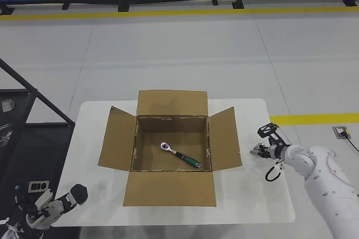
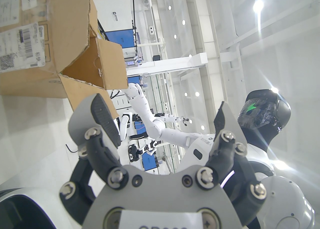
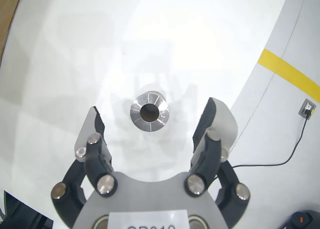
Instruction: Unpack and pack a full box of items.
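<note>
An open cardboard box (image 1: 172, 149) stands in the middle of the white table (image 1: 251, 197), its flaps spread outward. Inside it lies a ratchet wrench (image 1: 179, 154) with a green handle. My right gripper (image 1: 264, 144) hovers over the table to the right of the box. In the right wrist view it (image 3: 153, 111) is open, and a small silver socket (image 3: 149, 114) stands upright on the table between its fingers, untouched. My left gripper (image 2: 160, 107) is open and holds nothing, low at the table's front left corner (image 1: 78, 194), with the box's outer wall (image 2: 27, 27) ahead of it.
The box's right flap (image 1: 224, 138) lies close to the right gripper. Bare table surrounds the box on all sides. A black frame (image 1: 24, 89) stands beyond the table's left edge. A floor outlet with a cable (image 1: 341, 132) lies to the right.
</note>
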### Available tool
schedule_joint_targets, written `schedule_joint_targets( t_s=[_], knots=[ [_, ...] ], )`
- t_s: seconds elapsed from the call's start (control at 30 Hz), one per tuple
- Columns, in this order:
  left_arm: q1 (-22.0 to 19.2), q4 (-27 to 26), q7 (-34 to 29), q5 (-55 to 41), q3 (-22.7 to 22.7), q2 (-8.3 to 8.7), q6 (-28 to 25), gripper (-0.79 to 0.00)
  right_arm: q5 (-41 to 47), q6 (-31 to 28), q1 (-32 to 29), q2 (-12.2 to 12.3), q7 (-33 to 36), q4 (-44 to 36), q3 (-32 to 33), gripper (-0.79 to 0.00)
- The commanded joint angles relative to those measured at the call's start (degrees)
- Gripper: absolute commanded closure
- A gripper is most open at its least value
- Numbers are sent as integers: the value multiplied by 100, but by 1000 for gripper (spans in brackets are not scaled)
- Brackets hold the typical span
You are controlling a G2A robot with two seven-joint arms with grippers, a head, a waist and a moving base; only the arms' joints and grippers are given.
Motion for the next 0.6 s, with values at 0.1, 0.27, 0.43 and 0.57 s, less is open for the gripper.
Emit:
schedule_joint_targets(
  t_s=[0.1, 0.27, 0.43, 0.57],
  knots=[
    [0, 0, 0, 0, 0, 0, 0, -785, 72, -19, 189, -52, -54, 323, -118, -252],
    [0, 0, 0, 0, 0, 0, 0, -785, 97, -94, 330, -60, -208, 414, -132, 0],
    [0, 0, 0, 0, 0, 0, 0, -785, -70, -99, 318, 65, -495, -33, 146, 0],
    [0, 0, 0, 0, 0, 0, 0, -785, -330, 92, -54, 253, -657, -1464, 669, 0]
  ],
)
